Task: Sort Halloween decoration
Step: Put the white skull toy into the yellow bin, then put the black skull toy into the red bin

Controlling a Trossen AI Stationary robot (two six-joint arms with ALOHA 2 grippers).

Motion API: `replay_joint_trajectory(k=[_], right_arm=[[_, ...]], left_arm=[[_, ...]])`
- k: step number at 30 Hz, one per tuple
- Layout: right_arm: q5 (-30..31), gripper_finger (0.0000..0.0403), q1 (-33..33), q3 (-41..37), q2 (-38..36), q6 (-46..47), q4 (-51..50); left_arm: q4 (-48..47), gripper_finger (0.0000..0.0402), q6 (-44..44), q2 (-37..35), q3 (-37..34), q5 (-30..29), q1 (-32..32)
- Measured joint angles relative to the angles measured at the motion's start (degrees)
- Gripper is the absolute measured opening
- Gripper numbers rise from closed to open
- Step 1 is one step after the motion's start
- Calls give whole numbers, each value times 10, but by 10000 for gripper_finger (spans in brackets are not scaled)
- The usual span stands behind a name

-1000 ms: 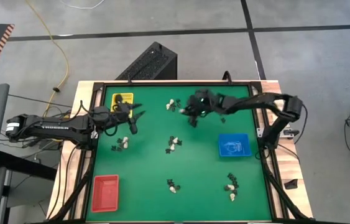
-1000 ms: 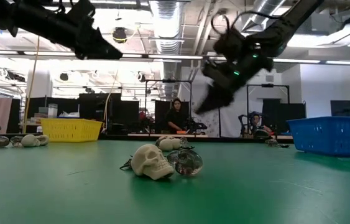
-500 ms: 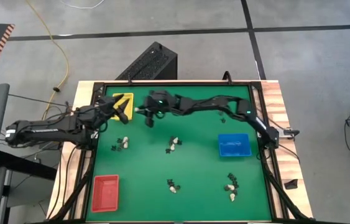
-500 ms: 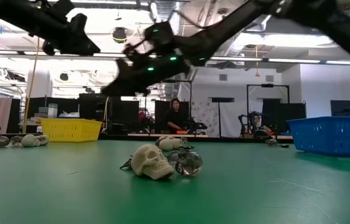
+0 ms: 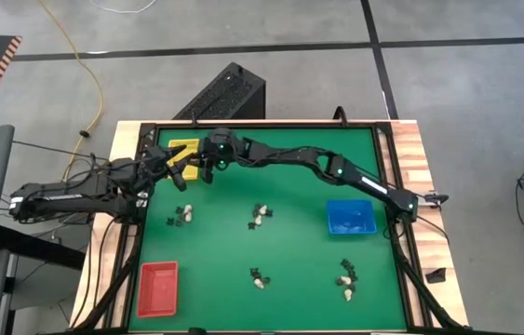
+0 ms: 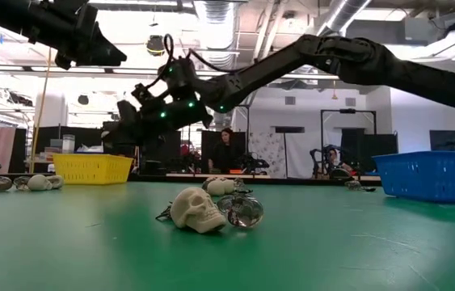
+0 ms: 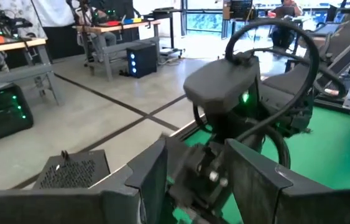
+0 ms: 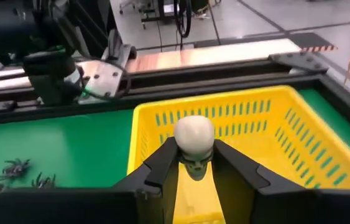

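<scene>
Right claw [image 8: 194, 171] grips a cream skull [image 8: 194, 138] directly above the yellow tray [image 8: 299, 137]. Recommend releasing only when centred inside its walls. Left claw [image 7: 193, 180] hangs open just beside the tray.

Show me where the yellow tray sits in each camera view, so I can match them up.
High view: yellow tray at the green mat's far left corner, partly under both grippers.
Low view: at the left, on the mat's far edge.
Left wrist view: not visible.
Right wrist view: fills the centre, behind the held skull.
Shared landmark: the right gripper.
</scene>
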Motion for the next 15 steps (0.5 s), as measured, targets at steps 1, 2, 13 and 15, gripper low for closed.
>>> replay_joint_trajectory(k=[1, 2, 13, 15], right_arm=[[0, 131, -1, 1, 0, 0, 6], [0, 140, -3, 1, -1, 1, 8], [-20, 249, -14, 1, -43, 4, -88], [-27, 252, -20, 0, -77, -17, -178]], left_arm=[[-2, 151, 0, -1, 0, 0, 0], [-4, 151, 1, -1, 0, -1, 0], [-12, 151, 1, -1, 0, 0, 0], [-20, 151, 0, -1, 0, 0, 0]])
